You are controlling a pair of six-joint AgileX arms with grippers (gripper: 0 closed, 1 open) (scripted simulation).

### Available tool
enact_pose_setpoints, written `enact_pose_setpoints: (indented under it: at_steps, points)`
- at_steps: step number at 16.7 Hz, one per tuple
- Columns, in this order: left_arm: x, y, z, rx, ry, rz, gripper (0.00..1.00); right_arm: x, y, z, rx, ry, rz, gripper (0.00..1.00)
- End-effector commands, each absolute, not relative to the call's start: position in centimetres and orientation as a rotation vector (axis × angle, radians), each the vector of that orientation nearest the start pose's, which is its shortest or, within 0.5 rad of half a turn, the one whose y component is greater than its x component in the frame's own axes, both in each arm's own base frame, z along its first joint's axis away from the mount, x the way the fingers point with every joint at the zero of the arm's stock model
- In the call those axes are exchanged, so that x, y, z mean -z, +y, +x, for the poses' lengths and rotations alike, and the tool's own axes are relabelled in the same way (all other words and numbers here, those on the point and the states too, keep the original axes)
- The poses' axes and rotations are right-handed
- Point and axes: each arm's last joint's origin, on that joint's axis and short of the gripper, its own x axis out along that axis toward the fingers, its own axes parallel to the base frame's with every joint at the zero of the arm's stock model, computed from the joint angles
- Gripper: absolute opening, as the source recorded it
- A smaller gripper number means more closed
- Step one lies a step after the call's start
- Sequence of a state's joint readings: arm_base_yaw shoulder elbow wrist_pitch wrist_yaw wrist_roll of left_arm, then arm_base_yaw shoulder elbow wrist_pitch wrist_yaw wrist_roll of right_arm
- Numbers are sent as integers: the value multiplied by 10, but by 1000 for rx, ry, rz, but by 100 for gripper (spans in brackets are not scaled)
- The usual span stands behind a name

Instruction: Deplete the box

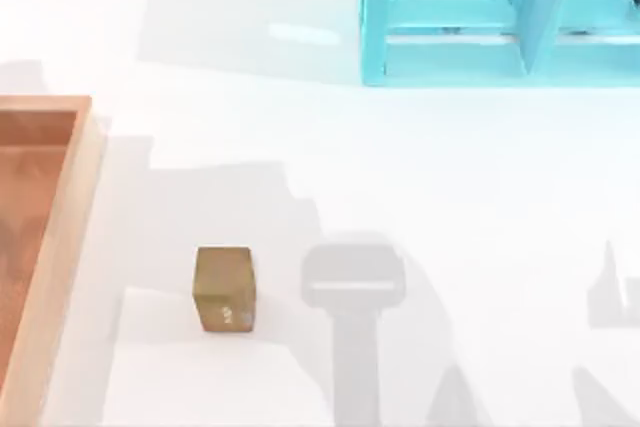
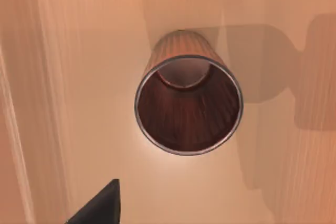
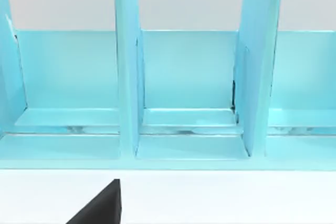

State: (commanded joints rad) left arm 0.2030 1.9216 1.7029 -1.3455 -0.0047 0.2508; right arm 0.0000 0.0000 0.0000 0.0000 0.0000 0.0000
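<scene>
The white table takes almost all of the top view. At about 1 o'clock, on the far edge, stands the cyan shelf unit; the right wrist view looks straight into its open compartments, separated by upright dividers. The box is at 9 o'clock, on the table's left side, and partly cut off by the edge of the view. Its thick tan wall runs toward 7 o'clock. The left wrist view looks down on its orange-brown floor, where a dark reddish-brown cup with a grey rim stands upright, its mouth facing the camera. A small golden-brown cube rests on the table at about 7 o'clock, near the box but apart from it. For both grippers, I cannot tell if the fingers are apart or together.
</scene>
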Motion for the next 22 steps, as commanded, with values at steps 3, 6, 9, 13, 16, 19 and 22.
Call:
enact_pose_setpoints:
  at_steps: [3, 6, 9, 13, 16, 19, 22]
  points:
    - [-230, 90, 369, 28, 1570, 36, 100, -160, -1, 106, 0, 0, 0, 100]
    - [-201, 97, 374, 27, 1567, 37, 100, -160, -1, 106, 0, 0, 0, 100]
    - [-180, 94, 370, 29, 1569, 36, 100, -160, -1, 106, 0, 0, 0, 100]
    - [-165, 81, 361, 32, 1567, 37, 100, -160, -1, 106, 0, 0, 0, 100]
    - [-158, 79, 360, 27, 1567, 37, 100, -160, -1, 106, 0, 0, 0, 100]
    - [-158, 79, 360, 27, 1567, 37, 100, -160, -1, 106, 0, 0, 0, 100]
    - [-158, 79, 360, 27, 1567, 37, 85, -160, -1, 106, 0, 0, 0, 100]
